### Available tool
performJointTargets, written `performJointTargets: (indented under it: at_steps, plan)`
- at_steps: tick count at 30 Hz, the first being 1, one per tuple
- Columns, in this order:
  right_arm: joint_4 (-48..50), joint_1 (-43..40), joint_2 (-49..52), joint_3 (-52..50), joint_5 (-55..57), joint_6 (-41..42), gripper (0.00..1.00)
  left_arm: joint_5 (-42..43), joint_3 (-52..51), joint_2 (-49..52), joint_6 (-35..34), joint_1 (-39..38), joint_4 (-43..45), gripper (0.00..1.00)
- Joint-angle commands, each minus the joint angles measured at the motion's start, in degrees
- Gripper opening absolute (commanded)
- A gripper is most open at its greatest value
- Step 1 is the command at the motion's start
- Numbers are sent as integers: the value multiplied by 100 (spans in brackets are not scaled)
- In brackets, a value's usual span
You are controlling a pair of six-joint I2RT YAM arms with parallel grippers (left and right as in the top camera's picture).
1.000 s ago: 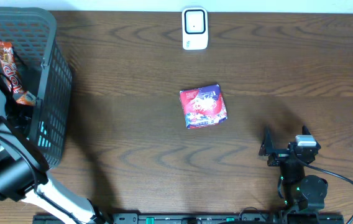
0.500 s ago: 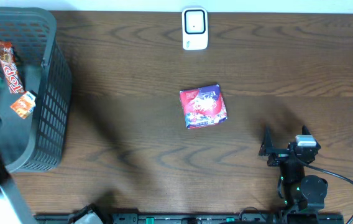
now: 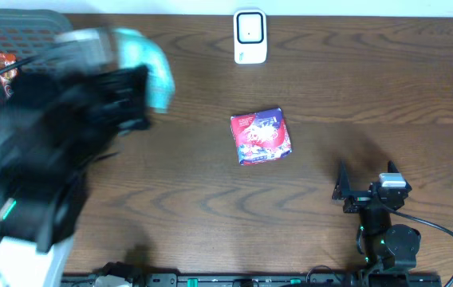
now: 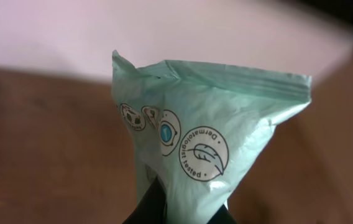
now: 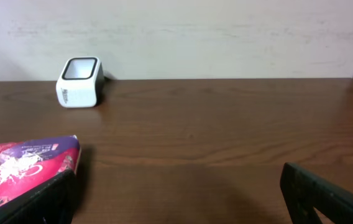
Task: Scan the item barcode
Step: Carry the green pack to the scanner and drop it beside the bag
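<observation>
My left gripper (image 4: 183, 210) is shut on a mint-green soft packet (image 4: 214, 137) printed with round "dermatologist tested" icons. No barcode shows on the side facing the wrist camera. In the overhead view the left arm is a blur over the table's left side, with the green packet (image 3: 151, 68) at its far end, left of the white scanner (image 3: 250, 36). The scanner (image 5: 80, 82) stands at the back edge, its window facing up. My right gripper (image 3: 366, 172) rests open at the front right, and nothing lies between its fingers (image 5: 33, 202).
A red and purple snack packet (image 3: 261, 136) lies flat mid-table, just left of the right gripper's left finger in the right wrist view (image 5: 24, 163). The grey mesh basket (image 3: 3, 16) at the far left is mostly hidden by the arm, with an orange wrapper (image 3: 3, 62) inside.
The left arm has swung up out of the basket and to the right, carrying the green packet over the table. The right arm and red packet have not moved.
</observation>
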Motion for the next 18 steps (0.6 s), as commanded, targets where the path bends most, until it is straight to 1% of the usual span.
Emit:
performJointTargets:
  at_steps: [1,6,8,10,13,18]
  plan:
    - [-4,39,-24,-24,46,-63,99,-540,-105,927,776,-660,-328,7]
    - [-2,39,-22,-24,46,-63,99,-1182,-105,2135,769,-1078,-879,7]
    - [-4,39,-22,-24,46,-63,99,-1346,-105,2608,592,-1174,-1115,7]
    - [-4,39,-22,-24,46,-63,99,-1484,-105,3053,153,-1233,-1292,7]
    - [-4,39,-22,-24,46,-63,99,-1491,-105,3685,-756,-1274,-1462,7]
    - [-4,39,-22,-24,46,-63,99,-1488,-103,4498,-1602,-1429,-1617,7]
